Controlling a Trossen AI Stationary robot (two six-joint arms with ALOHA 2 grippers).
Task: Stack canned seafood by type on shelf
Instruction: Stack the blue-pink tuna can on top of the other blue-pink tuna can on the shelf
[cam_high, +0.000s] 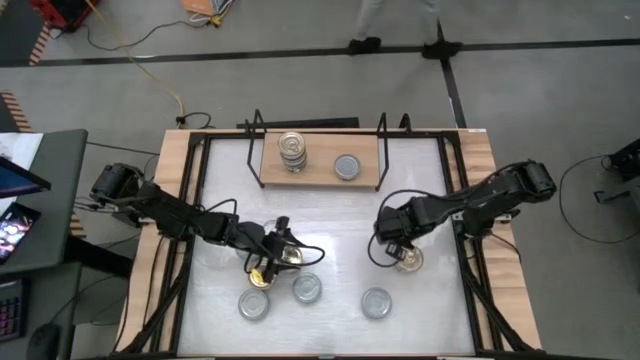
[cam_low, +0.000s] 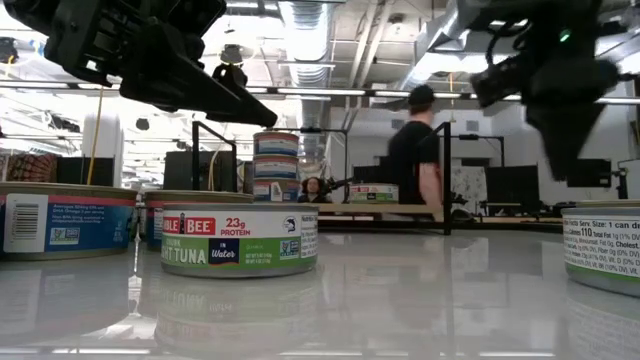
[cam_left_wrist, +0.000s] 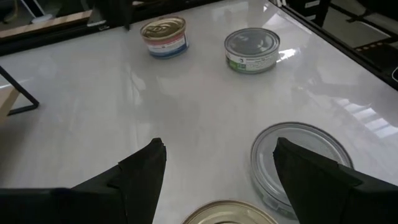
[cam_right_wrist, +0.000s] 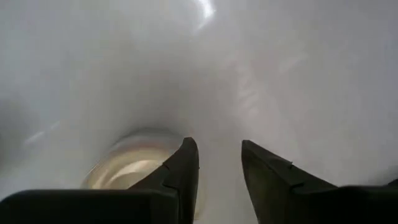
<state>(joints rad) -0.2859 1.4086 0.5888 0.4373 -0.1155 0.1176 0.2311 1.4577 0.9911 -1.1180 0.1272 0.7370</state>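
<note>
The shelf (cam_high: 318, 178) stands at the table's far side. On its board is a stack of gold-topped tins (cam_high: 292, 150), with a single silver-topped tin (cam_high: 347, 166) beside it. My left gripper (cam_left_wrist: 217, 165) is open and hovers above a gold-topped tin (cam_left_wrist: 230, 213) that sits below the gap between its fingers; a silver-topped tin (cam_left_wrist: 298, 162) stands close by. My right gripper (cam_right_wrist: 219, 163) is open over the table, with a gold-topped tin (cam_right_wrist: 134, 165) just beside one finger. Three silver-topped tins (cam_high: 307, 289) stand near the near edge.
Tins with printed labels (cam_low: 240, 240) stand upright on the white tabletop (cam_high: 340, 225). The shelf's black wire frames (cam_high: 381, 150) rise at both its ends. A bare stretch of table lies between the shelf and the arms. A person (cam_low: 415, 150) walks beyond the far edge.
</note>
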